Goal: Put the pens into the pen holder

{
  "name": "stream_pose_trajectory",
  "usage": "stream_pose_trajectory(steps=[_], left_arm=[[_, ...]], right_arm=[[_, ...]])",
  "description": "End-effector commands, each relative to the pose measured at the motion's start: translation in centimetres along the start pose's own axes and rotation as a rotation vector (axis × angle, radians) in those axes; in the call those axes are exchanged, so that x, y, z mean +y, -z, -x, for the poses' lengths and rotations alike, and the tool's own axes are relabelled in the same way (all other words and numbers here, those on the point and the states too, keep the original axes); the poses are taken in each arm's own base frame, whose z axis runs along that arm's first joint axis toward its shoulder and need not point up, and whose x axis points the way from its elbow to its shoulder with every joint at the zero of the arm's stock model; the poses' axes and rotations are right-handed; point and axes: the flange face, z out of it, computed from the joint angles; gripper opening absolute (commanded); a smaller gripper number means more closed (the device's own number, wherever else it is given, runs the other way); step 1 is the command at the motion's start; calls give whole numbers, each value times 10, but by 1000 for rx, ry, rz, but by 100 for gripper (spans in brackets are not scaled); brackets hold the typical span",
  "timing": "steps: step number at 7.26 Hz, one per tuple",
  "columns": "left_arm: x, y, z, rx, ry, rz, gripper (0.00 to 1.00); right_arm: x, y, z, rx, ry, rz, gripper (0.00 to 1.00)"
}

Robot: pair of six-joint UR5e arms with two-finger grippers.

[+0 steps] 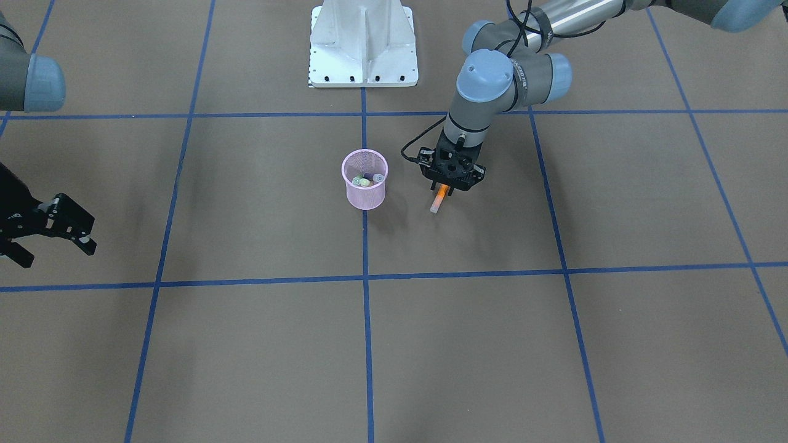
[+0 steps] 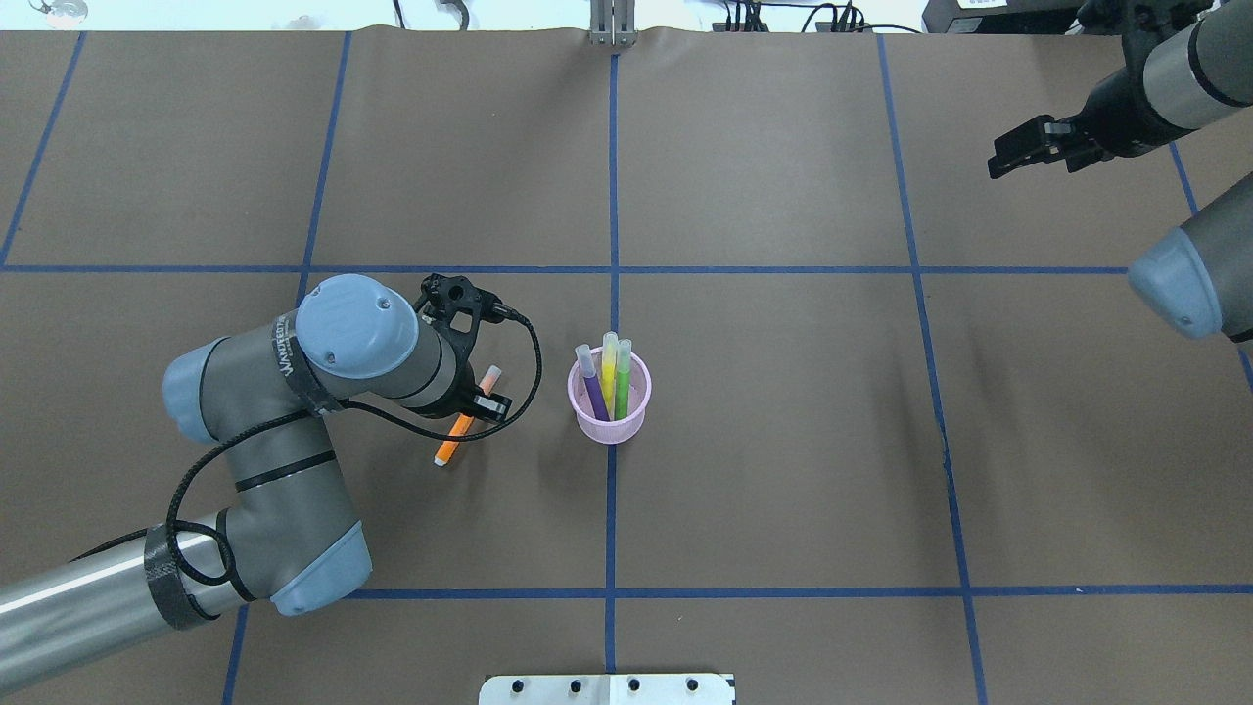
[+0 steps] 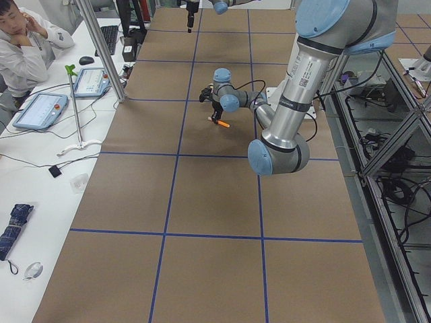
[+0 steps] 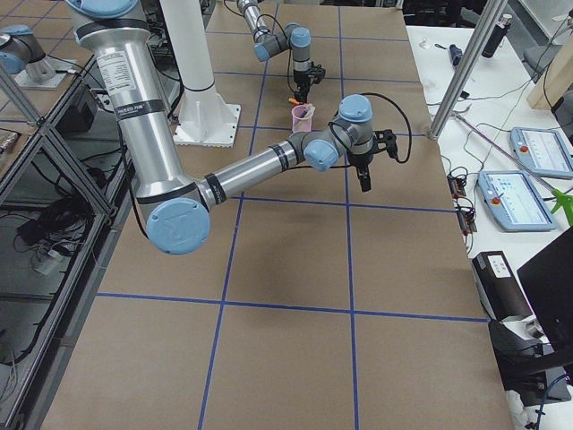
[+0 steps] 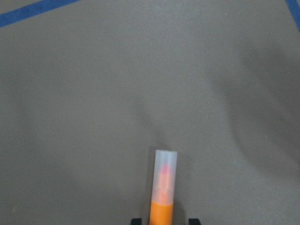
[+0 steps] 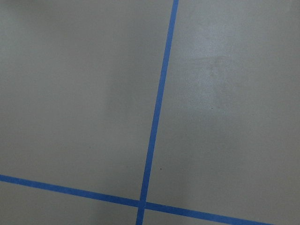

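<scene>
The pink mesh pen holder stands upright near the table's middle. It holds a purple pen, a yellowish pen and a green pen. An orange pen with a pale cap lies low on the table to the holder's left in the overhead view. My left gripper is down over it, jaws part open astride its barrel. My right gripper hangs open and empty, far off to the right side.
The white robot base plate sits at the table's near edge. Blue tape lines grid the brown surface. An operator sits at a side desk with tablets and cables.
</scene>
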Motion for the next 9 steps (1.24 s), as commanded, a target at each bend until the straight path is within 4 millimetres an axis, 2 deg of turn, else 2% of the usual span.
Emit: stream_pose_trajectory(steps=[1,2,9], left_arm=[[0,-1,0,-2,0,0,42],[0,-1,0,-1,0,1,39],[0,-4,2,-6,2,6,38]], right_arm=[[0,-1,-1,3,-1,0,100],[1,-1,-2,4,-2,0,100],[1,-3,-3,9,-3,1,100]])
